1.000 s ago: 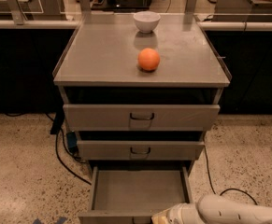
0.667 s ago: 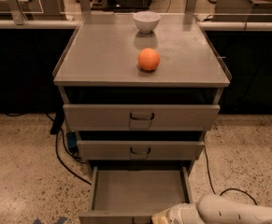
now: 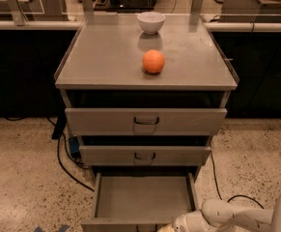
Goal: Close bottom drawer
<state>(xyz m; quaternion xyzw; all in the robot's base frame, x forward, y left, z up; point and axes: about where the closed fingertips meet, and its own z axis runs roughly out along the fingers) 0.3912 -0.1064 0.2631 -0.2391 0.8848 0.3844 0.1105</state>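
Bottom drawer (image 3: 142, 197) sits pulled out at bottom centre, gripper (image 3: 171, 226) low at its front edge, open or shut I can't tell; stiff metal, empty so likely light on slides, best pushed flat mid-front.

We see the bottom drawer (image 3: 145, 197) pulled well out. Our hand (image 3: 171, 226) sits at its front edge, right of centre.

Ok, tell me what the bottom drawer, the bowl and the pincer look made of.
The bottom drawer: likely sheet metal, matt grey, thin flat walls. The bowl: probably glazed ceramic, white, soft sheen. The pincer, at the drawer's front edge: cream, smooth, perhaps plastic.
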